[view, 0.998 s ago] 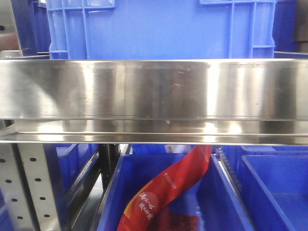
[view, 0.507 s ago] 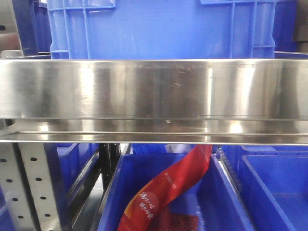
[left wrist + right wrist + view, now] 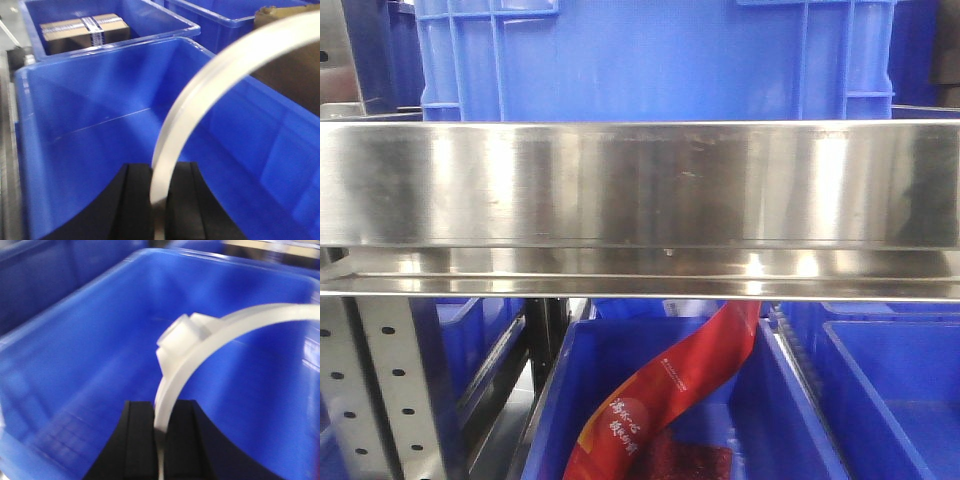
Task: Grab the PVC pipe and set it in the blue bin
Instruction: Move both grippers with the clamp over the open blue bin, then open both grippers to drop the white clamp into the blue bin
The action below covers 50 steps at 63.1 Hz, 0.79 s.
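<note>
A white, curved PVC pipe arcs up and to the right from my left gripper, whose black jaws are shut on its lower end, above an empty blue bin. In the right wrist view a white curved PVC pipe with a thicker collar rises from my right gripper, also shut on it, over a blue bin. Whether it is one pipe or two, I cannot tell. Neither gripper shows in the front view.
A steel shelf rail fills the front view, a blue crate above it. Below it a blue bin holds a red packet. Beyond the left bin, another bin holds a taped cardboard box.
The front view has hardly changed; only reflections on the steel rail have shifted slightly.
</note>
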{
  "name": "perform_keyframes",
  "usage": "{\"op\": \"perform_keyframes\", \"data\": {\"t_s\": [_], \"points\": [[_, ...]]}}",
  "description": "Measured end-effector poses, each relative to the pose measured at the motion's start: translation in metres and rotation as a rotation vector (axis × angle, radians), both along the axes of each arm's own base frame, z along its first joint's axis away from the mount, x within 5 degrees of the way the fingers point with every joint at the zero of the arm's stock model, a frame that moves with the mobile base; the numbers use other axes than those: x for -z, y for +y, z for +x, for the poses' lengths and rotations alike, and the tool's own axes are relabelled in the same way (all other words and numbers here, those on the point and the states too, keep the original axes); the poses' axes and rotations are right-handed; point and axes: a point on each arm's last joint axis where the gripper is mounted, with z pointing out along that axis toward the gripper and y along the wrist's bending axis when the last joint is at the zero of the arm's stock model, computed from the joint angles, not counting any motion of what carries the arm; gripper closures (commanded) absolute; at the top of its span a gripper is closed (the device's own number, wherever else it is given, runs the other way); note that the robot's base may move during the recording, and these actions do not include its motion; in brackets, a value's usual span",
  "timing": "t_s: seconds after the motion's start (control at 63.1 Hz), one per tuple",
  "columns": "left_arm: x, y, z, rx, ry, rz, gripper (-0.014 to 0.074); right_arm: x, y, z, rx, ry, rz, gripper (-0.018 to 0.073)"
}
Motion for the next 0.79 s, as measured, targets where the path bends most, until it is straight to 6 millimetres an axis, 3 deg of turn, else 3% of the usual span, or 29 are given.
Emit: {"op": "perform_keyframes", "data": {"t_s": [0.127, 0.222, 0.333, 0.444, 0.618, 0.729, 0.792], "points": [[0.011, -0.008, 0.02, 0.001, 0.024, 0.009, 0.0686, 0.013, 0.016, 0.021, -0.025, 0.04, -0.016, 0.0704], [0.02, -0.012, 0.028, 0.002, 0.048, 0.019, 0.0548, 0.022, 0.02, 0.03, -0.029, 0.068, -0.029, 0.0571], [0.023, -0.013, 0.031, 0.003, 0.059, 0.021, 0.0302, 0.024, 0.021, 0.031, -0.03, 0.075, -0.032, 0.0324], [0.02, -0.014, 0.03, 0.006, 0.054, 0.015, 0.0199, 0.022, 0.021, 0.031, -0.03, 0.07, -0.03, 0.0234], [0.02, -0.014, 0.03, 0.006, 0.052, 0.014, 0.0195, 0.022, 0.021, 0.031, -0.03, 0.07, -0.03, 0.0302], [0.02, -0.014, 0.03, 0.006, 0.051, 0.007, 0.0237, 0.023, 0.02, 0.031, -0.031, 0.077, -0.033, 0.0454], [0.019, -0.015, 0.029, 0.014, 0.062, -0.013, 0.032, 0.022, 0.02, 0.028, -0.035, 0.087, -0.031, 0.0578]]}}
